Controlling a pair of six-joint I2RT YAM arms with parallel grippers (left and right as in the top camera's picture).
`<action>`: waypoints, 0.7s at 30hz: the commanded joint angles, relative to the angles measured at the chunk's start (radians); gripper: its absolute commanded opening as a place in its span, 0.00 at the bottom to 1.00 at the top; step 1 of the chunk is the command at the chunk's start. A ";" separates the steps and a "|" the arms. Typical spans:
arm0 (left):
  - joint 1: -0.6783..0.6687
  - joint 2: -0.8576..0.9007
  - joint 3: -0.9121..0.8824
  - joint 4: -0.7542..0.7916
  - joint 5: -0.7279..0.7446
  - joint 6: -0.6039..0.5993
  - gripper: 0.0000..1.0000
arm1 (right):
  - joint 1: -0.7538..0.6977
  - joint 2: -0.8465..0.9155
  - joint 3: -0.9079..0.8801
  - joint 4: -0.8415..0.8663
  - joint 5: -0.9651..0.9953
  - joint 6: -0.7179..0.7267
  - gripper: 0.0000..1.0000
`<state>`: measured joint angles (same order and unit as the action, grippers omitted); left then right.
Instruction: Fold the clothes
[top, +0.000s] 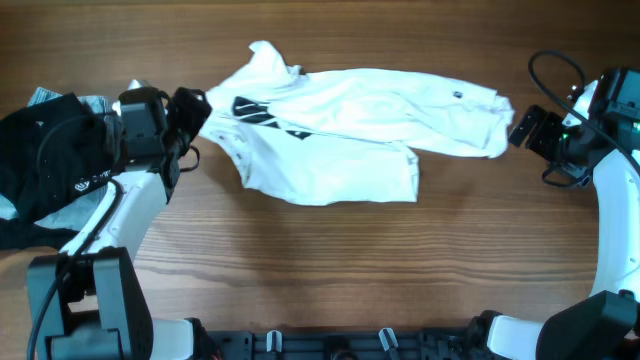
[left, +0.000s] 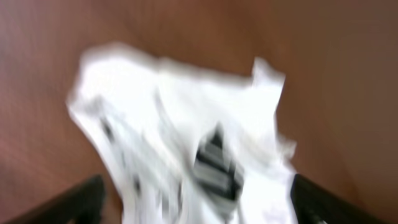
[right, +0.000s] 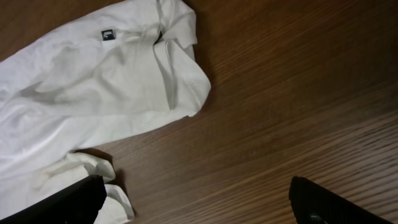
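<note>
Jaws L+R wide apart, no hold; white tee (top: 340, 130) on brown wood-grain tbl (top: 400, 270).

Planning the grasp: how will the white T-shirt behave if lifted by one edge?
Probably floppy: the white T-shirt lies rumpled in soft folds, so it would likely sag from one pinch. Seemingly thin, so probably light. Pushed, it may bunch on the wooden table rather than slide whole.

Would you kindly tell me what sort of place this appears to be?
Likely a robotics lab workbench, not a home: a white-and-black left robot arm and its matching right robot arm flank a brown wooden tabletop holding a crumpled white T-shirt with black lettering and a heaped black garment.
</note>
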<state>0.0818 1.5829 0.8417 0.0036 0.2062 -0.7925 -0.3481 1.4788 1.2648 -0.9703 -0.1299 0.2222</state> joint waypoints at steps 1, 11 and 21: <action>-0.064 0.000 -0.006 -0.206 0.252 0.027 1.00 | 0.001 -0.014 -0.002 -0.016 -0.001 -0.013 1.00; -0.637 0.009 -0.006 -0.531 0.042 -0.297 1.00 | 0.001 -0.013 -0.008 -0.032 -0.001 -0.013 1.00; -0.786 0.277 -0.006 -0.075 -0.064 -0.505 0.96 | 0.001 -0.013 -0.008 -0.037 -0.001 -0.013 1.00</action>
<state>-0.7074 1.7313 0.8661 -0.1539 0.2111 -1.2552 -0.3481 1.4788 1.2648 -1.0061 -0.1299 0.2222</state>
